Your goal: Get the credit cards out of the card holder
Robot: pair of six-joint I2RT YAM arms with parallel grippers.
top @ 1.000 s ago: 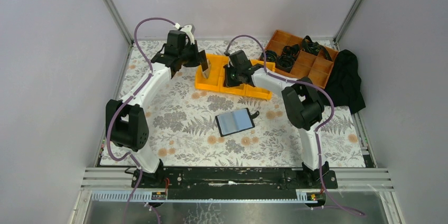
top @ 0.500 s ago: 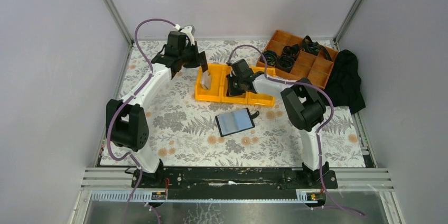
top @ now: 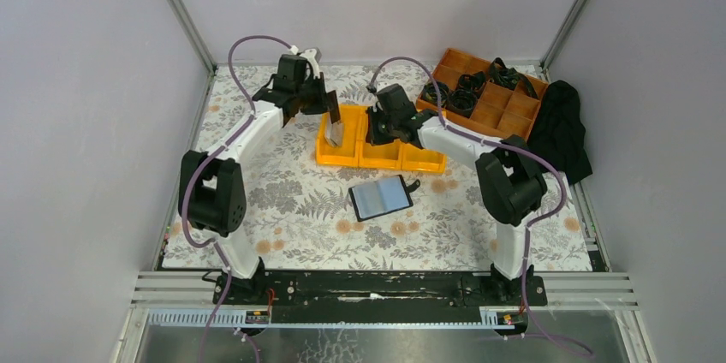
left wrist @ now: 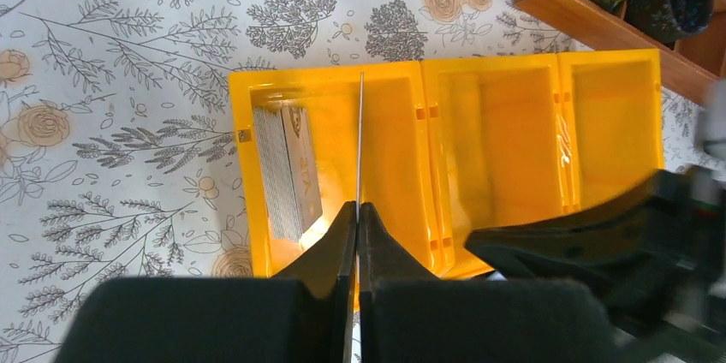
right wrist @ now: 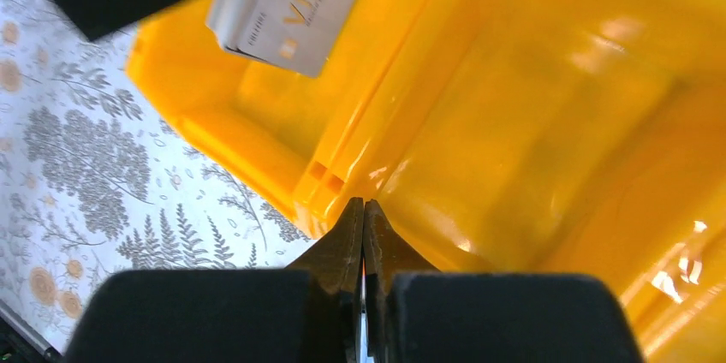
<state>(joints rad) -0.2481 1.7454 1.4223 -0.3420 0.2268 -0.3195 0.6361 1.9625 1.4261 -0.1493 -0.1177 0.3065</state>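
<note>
I count one card holder (top: 381,198), one yellow bin (left wrist: 514,62) with three compartments, and two cards (left wrist: 289,170) that I can make out lying in its left compartment. A third card (left wrist: 360,136) is pinched edge-on in my left claw (left wrist: 357,209) over that same compartment. My right claw (right wrist: 363,207) is pressed together at the bin's rim. A second ago the bin sat skewed; now it sits square. The holder lies open on the surface just in front of the bin, black, with its greyish sleeve facing up.
</note>
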